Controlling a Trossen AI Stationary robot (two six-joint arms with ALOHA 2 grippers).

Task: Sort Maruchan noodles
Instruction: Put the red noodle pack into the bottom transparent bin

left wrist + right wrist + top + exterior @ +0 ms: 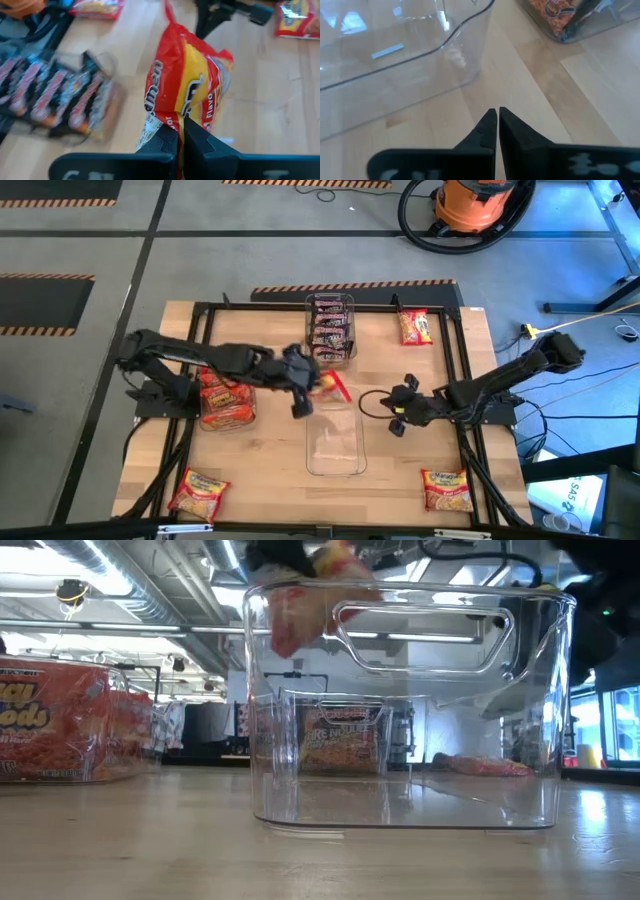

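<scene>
The left hand (181,137), pinching a red-and-yellow packet (187,85) above the empty clear bin (335,442) (right hand (497,127) pressed together, idle beside it), likely needs lowering and release next.

Held packet (335,387) above middle bin (335,442), between arms

Left arm reaches in from its side, stretched long across the worktop (250,470), elbow bent low, wrist out ahead. Left hand (179,131) has its two dark fingers pinched tight on a red-and-yellow ramen packet (187,95), which stands up just ahead of the fingertips, clear of the surface. Right arm comes in from the opposite side, angled toward the middle. Right hand (497,116) is empty, fingers pressed together with only a sliver between, tips pointing down at the wood, well apart from the left hand.
</scene>
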